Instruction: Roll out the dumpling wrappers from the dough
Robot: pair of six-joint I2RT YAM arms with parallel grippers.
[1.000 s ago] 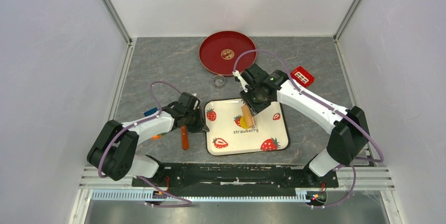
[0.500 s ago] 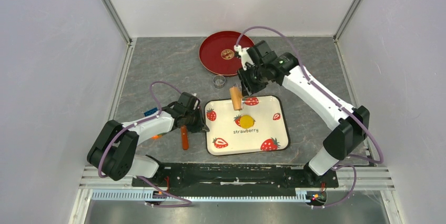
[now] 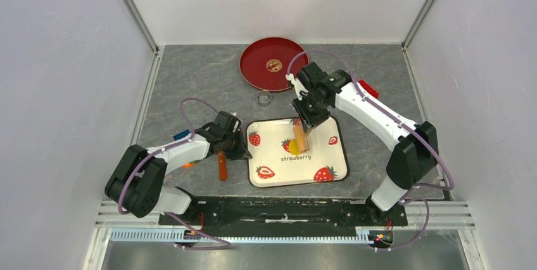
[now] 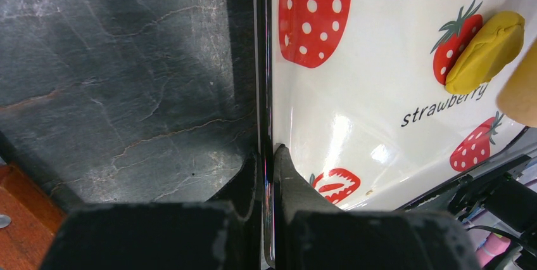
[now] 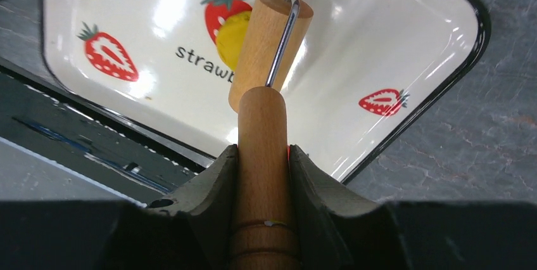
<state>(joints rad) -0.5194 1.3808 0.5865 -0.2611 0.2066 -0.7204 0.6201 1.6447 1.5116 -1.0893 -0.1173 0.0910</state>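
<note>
A yellow dough lump (image 3: 292, 147) lies mid-tray on the white strawberry tray (image 3: 272, 153). My right gripper (image 3: 310, 113) is shut on the handle of a wooden roller (image 3: 300, 138), whose barrel lies over the dough. The right wrist view shows the gripper (image 5: 263, 156), the roller (image 5: 269, 35) and the dough (image 5: 231, 32) partly under it. My left gripper (image 3: 244, 149) is shut on the tray's left rim; the left wrist view shows this gripper (image 4: 268, 156), the dough (image 4: 484, 51) and the tray (image 4: 380, 61). No wrapper lies on the red plate (image 3: 256, 61).
A small clear cup (image 3: 264, 97) stands between the plate and the tray. A red box (image 3: 367, 87) sits behind the right arm. An orange-handled tool (image 3: 221, 165) lies left of the tray, and a blue piece (image 3: 181, 135) sits by the left arm.
The right gripper drew the roller back off the dough toward the tray's far edge, then brought it forward over the dough again. The left gripper kept its hold on the rim.
</note>
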